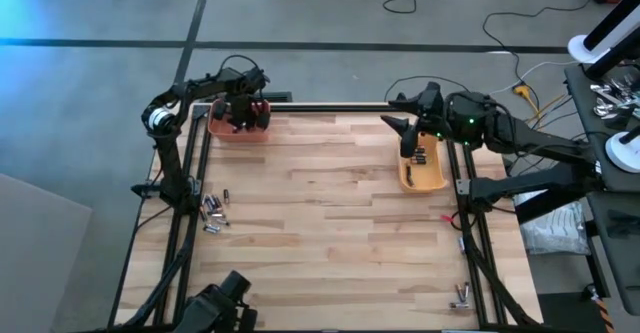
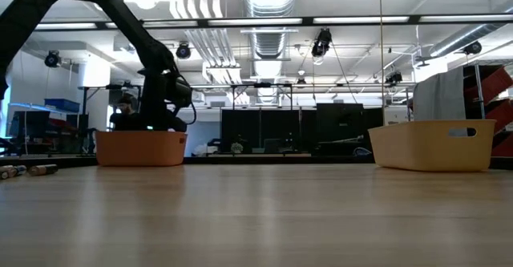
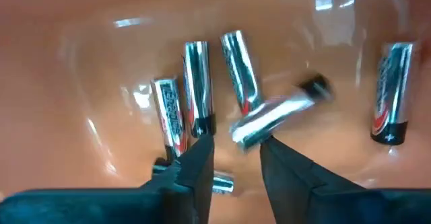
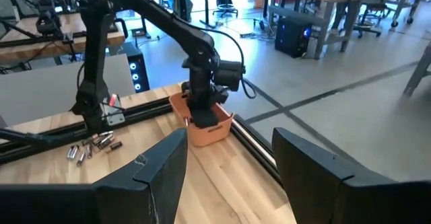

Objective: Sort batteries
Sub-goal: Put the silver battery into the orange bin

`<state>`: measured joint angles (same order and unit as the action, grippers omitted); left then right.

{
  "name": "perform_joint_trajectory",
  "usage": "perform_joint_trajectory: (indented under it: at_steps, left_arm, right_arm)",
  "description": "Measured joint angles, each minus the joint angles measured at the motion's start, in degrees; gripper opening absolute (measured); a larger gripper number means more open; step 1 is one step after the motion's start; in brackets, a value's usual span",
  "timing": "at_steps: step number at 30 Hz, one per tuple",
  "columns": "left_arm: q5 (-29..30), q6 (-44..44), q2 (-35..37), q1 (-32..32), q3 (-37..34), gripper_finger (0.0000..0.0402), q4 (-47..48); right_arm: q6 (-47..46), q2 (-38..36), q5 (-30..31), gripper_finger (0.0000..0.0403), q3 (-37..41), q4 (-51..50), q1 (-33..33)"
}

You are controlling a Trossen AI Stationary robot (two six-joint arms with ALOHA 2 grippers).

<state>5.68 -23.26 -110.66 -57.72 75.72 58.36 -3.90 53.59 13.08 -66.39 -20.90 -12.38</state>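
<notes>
While the left gripper (image 3: 232,158) gapes narrowly in the orange bin (image 3: 81,62), silvery dark-capped batteries (image 3: 196,89) lie scattered.

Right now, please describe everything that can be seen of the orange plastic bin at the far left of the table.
The orange plastic bin is a small open-topped tub with smooth, glossy walls and rounded corners. It stands upright on the light wooden table, at its far left corner. Several silvery cylindrical batteries lie on its floor, mostly side by side, and one lies tilted across the others. The left arm's tool is inside it, fingers apart just above the batteries, holding nothing. Nothing else touches the bin.
</notes>
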Motion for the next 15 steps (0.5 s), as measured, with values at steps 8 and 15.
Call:
perform_joint_trajectory:
  at_steps: [8,15]
  left_arm:
    - [0.9,-1.3,9.7,4.3,-0.4,0.0140,0.3]
    - [1.0,-4.5,22.3,15.7,-1.3,0.0143,0.2]
  right_arm:
    - [-2.1,0.2,0.0,0.0199,0.0,-0.1,1.4]
    - [2.6,0.2,0.0,0.0184,1.8,0.1,2.4]
